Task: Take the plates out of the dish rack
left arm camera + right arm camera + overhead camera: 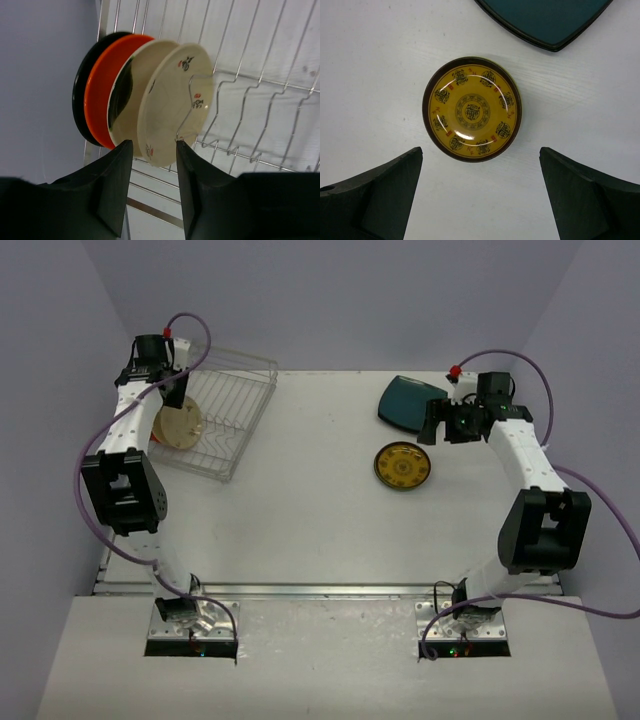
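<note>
The wire dish rack (235,405) stands at the table's far left. In the left wrist view it (260,85) holds upright plates: black (81,95), orange-red (100,90), a cream one seen from the back (125,100) and a cream plate with small marks (172,105). My left gripper (154,147) is open, its fingertips either side of the marked cream plate's near rim, not clamped. A yellow patterned round plate (471,109) and a dark teal rounded-square plate (545,20) lie flat on the table. My right gripper (480,152) is wide open and empty above the table beside the yellow plate.
The rack's divider prongs (235,115) rise to the right of the plates. The purple side wall (40,80) is close on the left of the rack. In the top view the yellow plate (402,465) and the teal plate (405,403) lie right of centre.
</note>
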Controlling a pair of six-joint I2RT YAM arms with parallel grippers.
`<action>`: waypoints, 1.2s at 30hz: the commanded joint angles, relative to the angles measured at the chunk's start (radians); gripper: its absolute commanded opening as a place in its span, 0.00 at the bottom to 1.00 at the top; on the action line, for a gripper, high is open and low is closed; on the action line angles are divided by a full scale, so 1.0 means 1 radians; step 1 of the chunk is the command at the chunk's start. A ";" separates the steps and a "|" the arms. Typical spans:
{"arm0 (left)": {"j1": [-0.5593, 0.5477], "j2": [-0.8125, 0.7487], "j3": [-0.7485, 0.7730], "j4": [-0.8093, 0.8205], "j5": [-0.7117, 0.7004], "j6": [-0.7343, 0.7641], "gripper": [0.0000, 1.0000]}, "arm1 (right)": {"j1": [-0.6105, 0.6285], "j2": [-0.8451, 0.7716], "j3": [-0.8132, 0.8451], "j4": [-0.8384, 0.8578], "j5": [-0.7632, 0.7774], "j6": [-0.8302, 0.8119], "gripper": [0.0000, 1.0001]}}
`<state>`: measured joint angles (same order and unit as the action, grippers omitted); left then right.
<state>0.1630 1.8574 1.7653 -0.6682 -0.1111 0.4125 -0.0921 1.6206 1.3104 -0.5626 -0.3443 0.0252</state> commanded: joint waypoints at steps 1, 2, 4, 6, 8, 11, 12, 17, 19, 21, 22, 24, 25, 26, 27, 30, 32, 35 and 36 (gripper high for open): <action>0.043 0.030 0.028 0.027 -0.038 0.074 0.36 | 0.006 -0.045 -0.048 0.044 -0.005 -0.005 0.99; 0.047 0.039 0.017 0.036 -0.046 0.079 0.36 | 0.006 -0.050 -0.059 0.047 -0.005 -0.004 0.99; 0.054 0.055 0.004 0.060 -0.059 0.092 0.34 | 0.006 -0.055 -0.063 0.048 -0.009 -0.003 0.99; 0.063 0.071 -0.002 0.075 -0.060 0.099 0.33 | 0.006 -0.058 -0.066 0.046 -0.015 -0.002 0.99; 0.068 0.085 -0.007 0.082 -0.053 0.100 0.31 | 0.006 -0.062 -0.066 0.047 -0.019 -0.001 0.99; 0.070 0.098 -0.027 0.097 -0.050 0.100 0.30 | 0.006 -0.064 -0.068 0.047 -0.024 -0.001 0.99; 0.073 0.103 -0.037 0.103 -0.039 0.097 0.29 | 0.006 -0.066 -0.067 0.046 -0.025 -0.003 0.99; 0.073 0.129 -0.046 0.106 0.004 0.076 0.28 | 0.006 -0.062 -0.061 0.041 -0.024 -0.008 0.99; 0.074 0.140 -0.046 0.105 0.017 0.069 0.27 | 0.006 -0.060 -0.058 0.040 -0.026 -0.006 0.99; 0.074 0.146 -0.047 0.108 0.017 0.060 0.20 | 0.006 -0.059 -0.056 0.038 -0.029 -0.005 0.99; 0.074 0.148 -0.049 0.111 0.015 0.057 0.17 | 0.006 -0.059 -0.055 0.038 -0.030 -0.005 0.99; 0.074 0.138 -0.057 0.121 0.009 0.050 0.11 | 0.006 -0.061 -0.055 0.036 -0.033 -0.003 0.99; 0.074 0.125 -0.062 0.130 0.007 0.046 0.08 | 0.006 -0.064 -0.056 0.035 -0.034 -0.004 0.99; 0.073 0.114 -0.066 0.137 0.003 0.044 0.06 | 0.006 -0.064 -0.057 0.036 -0.035 -0.005 0.99; 0.070 0.094 -0.071 0.149 -0.004 0.041 0.06 | 0.006 -0.063 -0.057 0.035 -0.034 -0.006 0.99; 0.067 0.017 -0.077 0.177 -0.023 0.035 0.02 | 0.005 -0.056 -0.053 0.028 -0.034 -0.008 0.99; 0.066 -0.035 -0.065 0.188 -0.046 0.036 0.00 | 0.008 -0.053 -0.052 0.025 -0.039 -0.007 0.99; 0.064 -0.119 -0.061 0.227 -0.049 0.042 0.00 | 0.011 -0.054 -0.049 0.025 -0.042 -0.005 0.99; 0.058 -0.156 -0.070 0.244 -0.045 0.045 0.00 | 0.013 -0.054 -0.047 0.025 -0.041 -0.005 0.99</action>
<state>0.2292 1.8988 1.6789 -0.5567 -0.1444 0.4658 -0.0849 1.5912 1.2400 -0.5552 -0.3696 0.0255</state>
